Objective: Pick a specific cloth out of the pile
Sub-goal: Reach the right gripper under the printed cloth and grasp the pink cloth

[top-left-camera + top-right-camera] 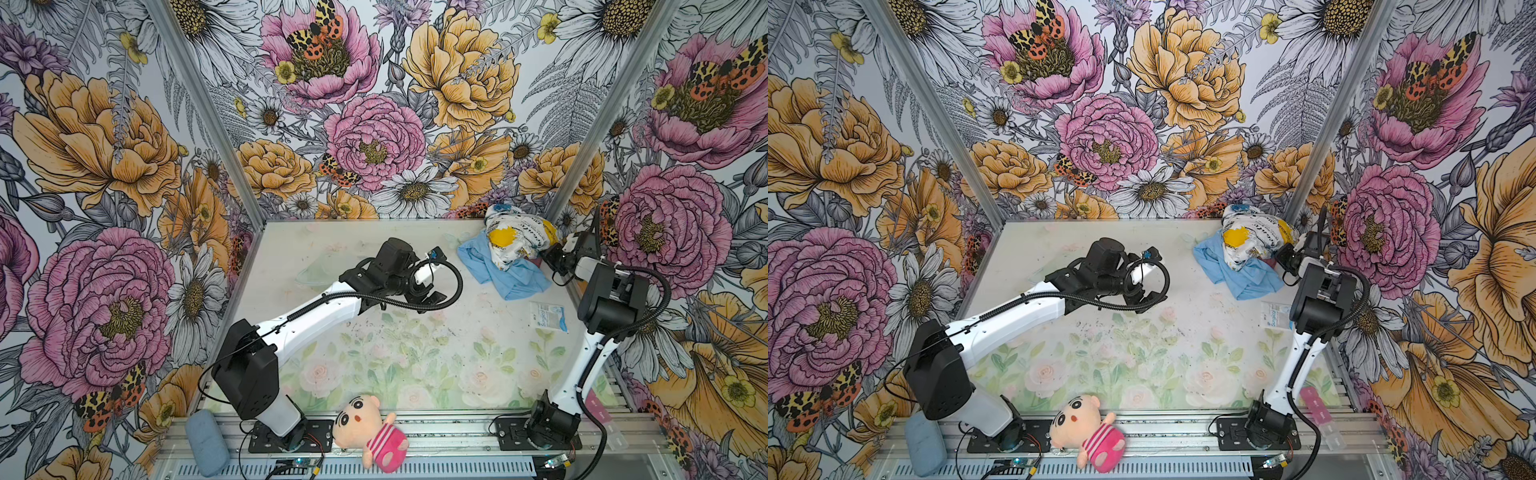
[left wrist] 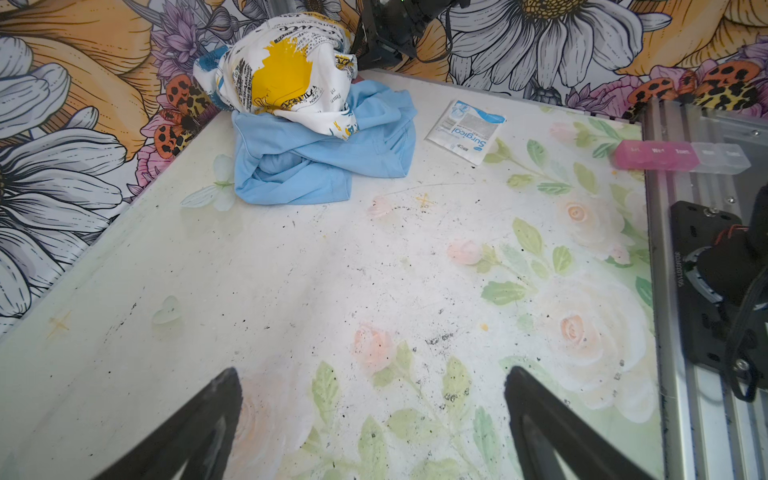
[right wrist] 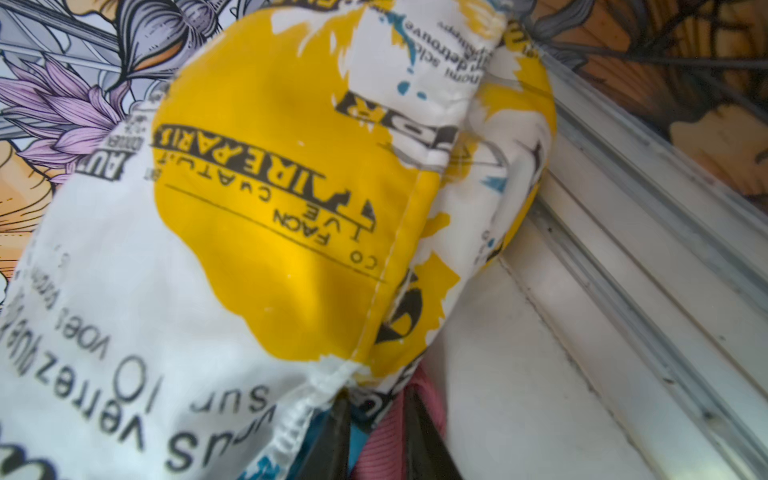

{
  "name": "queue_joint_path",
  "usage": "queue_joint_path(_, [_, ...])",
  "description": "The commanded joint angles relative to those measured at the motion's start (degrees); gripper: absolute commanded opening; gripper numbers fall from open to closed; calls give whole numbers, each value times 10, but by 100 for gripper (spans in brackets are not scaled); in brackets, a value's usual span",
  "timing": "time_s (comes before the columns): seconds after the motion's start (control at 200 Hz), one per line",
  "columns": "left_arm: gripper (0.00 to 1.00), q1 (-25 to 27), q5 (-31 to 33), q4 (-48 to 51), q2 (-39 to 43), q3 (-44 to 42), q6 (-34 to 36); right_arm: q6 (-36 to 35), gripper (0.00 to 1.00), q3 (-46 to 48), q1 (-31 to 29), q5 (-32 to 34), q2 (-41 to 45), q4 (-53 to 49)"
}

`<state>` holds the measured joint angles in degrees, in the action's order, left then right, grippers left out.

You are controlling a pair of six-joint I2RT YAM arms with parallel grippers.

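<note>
Loud floral paper covers the walls around a pale table (image 1: pixel 374 266) printed with faint roses. The pile (image 1: pixel 513 249) sits in the far right corner in both top views: a white cloth (image 1: pixel 1252 241) with yellow blotches and black print bunched on top of a blue cloth (image 2: pixel 324 158) that spreads toward the middle. The red cloth (image 3: pixel 384 449) shows only as a pinkish sliver at the pile's right edge, under the white cloth's hem, next to the side rail.

The right gripper (image 3: pixel 376 436) is pushed in at that edge. In the right wrist view its dark fingers (image 3: pixel 419 432) stand narrowly apart with the red fabric between them, so it seems to be pinching the cloth, though the view is too tight to be sure.

The left gripper (image 2: pixel 372 415) hangs over bare table near the centre, jaws spread wide and holding nothing.

A surgical packet (image 1: pixel 547 316) lies just in front of the pile. A doll (image 1: pixel 372 430) lies on the near rail.
</note>
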<state>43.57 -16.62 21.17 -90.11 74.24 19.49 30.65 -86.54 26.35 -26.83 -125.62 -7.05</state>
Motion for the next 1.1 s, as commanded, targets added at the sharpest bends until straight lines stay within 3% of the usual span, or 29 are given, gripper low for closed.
queue_joint_path(0.0, [99, -7, -15, -9, -8, 7, -2, -5, 25, -3, -10, 2, 2, -13])
queue_joint_path(0.35, [99, -6, -21, -8, -5, 8, -6, -20, 25, 39, -9, 19, 31, -15])
queue_joint_path(0.686, [99, -7, -16, -8, -9, 6, -3, -12, 23, -20, -13, 11, -15, -37])
queue_joint_path(0.781, [99, -8, -15, -8, -12, 6, -2, -13, 19, -41, -14, 9, -29, -53])
queue_joint_path(0.921, [99, -10, -15, -8, -12, 6, -2, -16, 0, -49, -19, 13, -30, -54])
queue_joint_path(1.096, [99, -10, -11, -6, -6, 7, -2, -11, 0, -55, -27, -4, -17, -53])
